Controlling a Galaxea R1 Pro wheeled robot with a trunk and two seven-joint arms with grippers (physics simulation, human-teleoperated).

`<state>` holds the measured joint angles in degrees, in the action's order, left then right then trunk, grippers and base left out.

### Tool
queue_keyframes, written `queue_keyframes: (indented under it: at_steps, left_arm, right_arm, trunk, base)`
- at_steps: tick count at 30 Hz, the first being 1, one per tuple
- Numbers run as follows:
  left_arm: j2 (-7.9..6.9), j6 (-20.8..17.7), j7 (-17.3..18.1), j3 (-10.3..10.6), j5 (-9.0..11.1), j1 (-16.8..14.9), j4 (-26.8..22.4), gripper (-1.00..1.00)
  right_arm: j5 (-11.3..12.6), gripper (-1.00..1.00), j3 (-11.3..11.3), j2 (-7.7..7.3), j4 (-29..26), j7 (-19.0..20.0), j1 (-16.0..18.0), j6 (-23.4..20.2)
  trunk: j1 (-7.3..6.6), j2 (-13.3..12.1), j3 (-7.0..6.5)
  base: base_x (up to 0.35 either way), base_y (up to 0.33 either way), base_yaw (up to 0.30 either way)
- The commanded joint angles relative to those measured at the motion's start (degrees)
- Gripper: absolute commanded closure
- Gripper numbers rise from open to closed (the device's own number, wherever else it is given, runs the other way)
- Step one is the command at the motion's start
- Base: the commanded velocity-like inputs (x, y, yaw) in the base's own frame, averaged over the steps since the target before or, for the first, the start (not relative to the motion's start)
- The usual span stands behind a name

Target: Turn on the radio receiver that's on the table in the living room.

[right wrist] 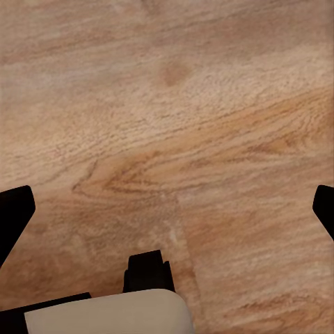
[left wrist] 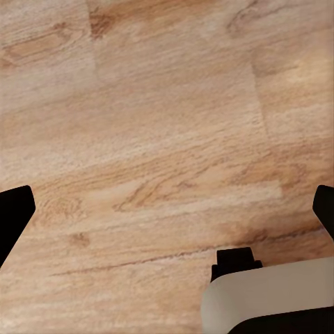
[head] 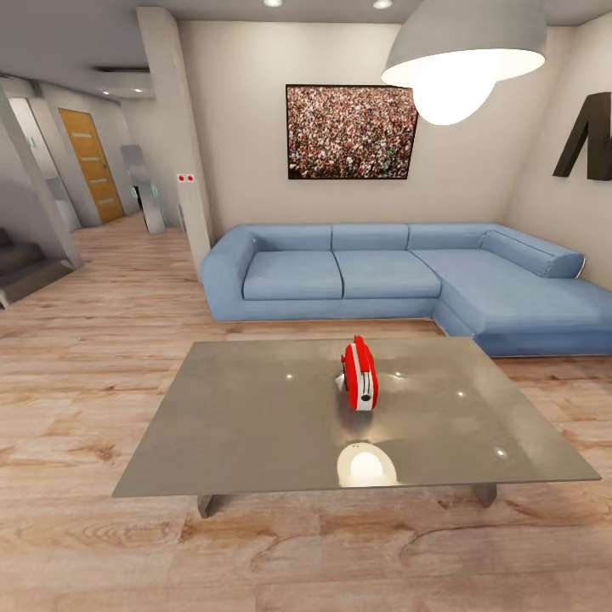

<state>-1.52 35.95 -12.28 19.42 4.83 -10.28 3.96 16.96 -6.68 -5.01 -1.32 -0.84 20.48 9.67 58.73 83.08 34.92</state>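
The small bright red radio receiver with white end panels and a thin metal handle (head: 359, 375) stands upright on the large low rectangular table with a glossy grey reflective top (head: 255, 425), a little right of centre and toward the far half. One white end panel faces the robot; the red face is seen edge-on, so the switch position cannot be determined from here.

Beyond the table stands a blue corner sofa (head: 340, 272). A grey dome lamp (head: 463, 51) hangs above, and its reflection shows near the table's near edge.

The left tool (left wrist: 167, 209) and right tool (right wrist: 167, 209) each point down at the light wood floor (head: 85, 544). On each, both dark fingertips sit at opposite frame edges, so both tools stand spread wide and hold nothing.

Step in hand: approach. The robot appears to stand back from the table's near edge.

Recommended procedure:
- Drive forward, stopping short of the table edge.
- Offset right, since the receiver sits right of centre.
- Raise the arm before reaching.
- Press lightly; the narrow upright receiver will probably tip.
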Motion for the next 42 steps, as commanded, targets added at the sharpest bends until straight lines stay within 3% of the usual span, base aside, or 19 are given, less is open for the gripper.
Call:
queue_keyframes:
  at_steps: [1, 42]
  left_arm:
    - [0.01, 0.00, -0.01, 0.00, 0.00, 0.00, 0.00, -1.00]
    - [0.00, 0.00, -0.01, 0.00, 0.00, 0.00, 0.00, -1.00]
  right_arm:
    - [0.00, -1.00, 0.00, 0.00, 0.00, 0.01, 0.00, 0.00]
    - [0.00, -1.00, 0.00, 0.00, 0.00, 0.01, 0.00, 0.00]
  trunk:
    - [0.00, 0.00, 0.00]
    - [0.00, 0.00, 0.00]
  base:
    - [0.000, 0.000, 0.000]
    - [0.000, 0.000, 0.000]
